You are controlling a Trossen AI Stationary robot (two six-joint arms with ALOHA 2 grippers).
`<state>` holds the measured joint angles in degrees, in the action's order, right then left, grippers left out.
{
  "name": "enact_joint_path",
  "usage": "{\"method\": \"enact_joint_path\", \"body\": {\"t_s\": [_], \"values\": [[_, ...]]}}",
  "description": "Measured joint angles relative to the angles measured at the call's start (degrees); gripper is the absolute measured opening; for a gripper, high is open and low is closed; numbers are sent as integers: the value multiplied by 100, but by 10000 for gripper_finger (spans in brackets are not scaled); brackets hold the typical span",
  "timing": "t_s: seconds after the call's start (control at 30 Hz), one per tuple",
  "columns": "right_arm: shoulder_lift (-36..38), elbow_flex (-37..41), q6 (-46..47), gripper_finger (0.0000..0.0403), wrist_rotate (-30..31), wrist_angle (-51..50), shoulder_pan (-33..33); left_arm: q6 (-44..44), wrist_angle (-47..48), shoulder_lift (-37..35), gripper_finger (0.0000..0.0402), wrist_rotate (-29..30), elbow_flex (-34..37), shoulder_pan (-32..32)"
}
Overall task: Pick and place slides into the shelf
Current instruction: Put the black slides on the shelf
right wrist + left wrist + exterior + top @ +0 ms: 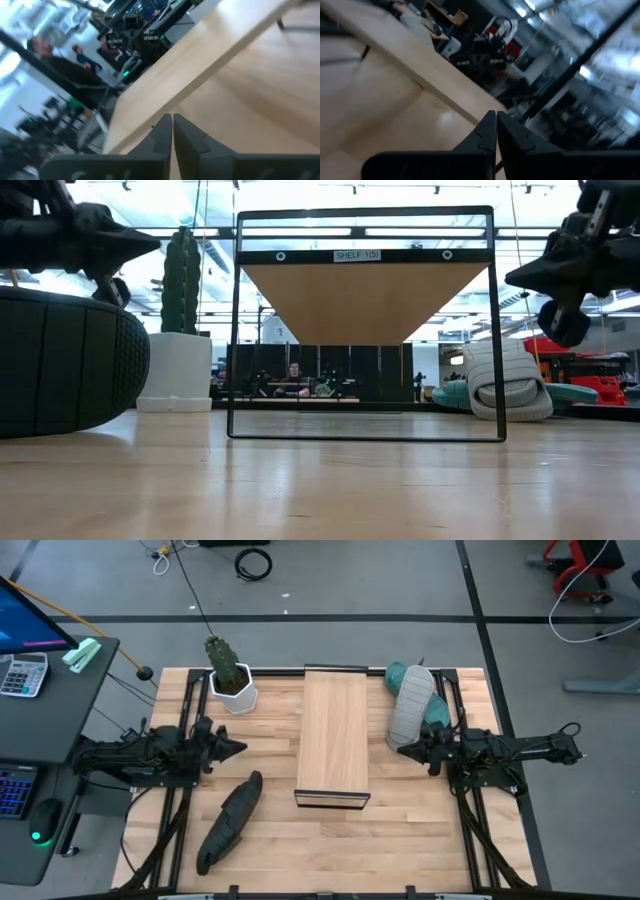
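Observation:
The shelf (334, 736) stands mid-table, its light-wood board on a thin black frame (363, 325). The black slide (229, 821) lies on the table near the left front; it fills the left of the low view (65, 360). The light grey slide (411, 703) lies on top of the teal slide (437, 710) right of the shelf, both seen in the low view, grey (507, 383) and teal (575, 393). My left gripper (240, 748) hovers shut left of the shelf, pointing at it. My right gripper (402, 749) hovers shut just near of the grey slide, touching nothing.
A green cactus in a white pot (230, 676) stands at the far-left corner of the table, also visible in the low view (180, 345). Free tabletop lies in front of the shelf (340, 850). A desk with keyboard and calculator (25, 675) sits beyond the left edge.

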<state>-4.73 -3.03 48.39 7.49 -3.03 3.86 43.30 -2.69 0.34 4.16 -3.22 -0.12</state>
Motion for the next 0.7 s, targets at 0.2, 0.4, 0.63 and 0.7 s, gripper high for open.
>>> {"method": "enact_joint_path", "body": {"t_s": [0.2, 0.4, 0.63, 0.7], "values": [[-2, 0, 260, 23, 183, 24, 0, 711, -1, 0, 24, 23, 0, 0], [-2, 0, 561, 23, 232, 27, 0, 455, -10, 0, 15, 34, 0, 0], [-2, 0, 751, 23, 457, 36, 0, 15, -1046, 2, 12, 35, 0, 0], [0, 0, 748, 23, 457, 36, 0, -418, -1651, 1, 15, 36, 0, 1]]}}
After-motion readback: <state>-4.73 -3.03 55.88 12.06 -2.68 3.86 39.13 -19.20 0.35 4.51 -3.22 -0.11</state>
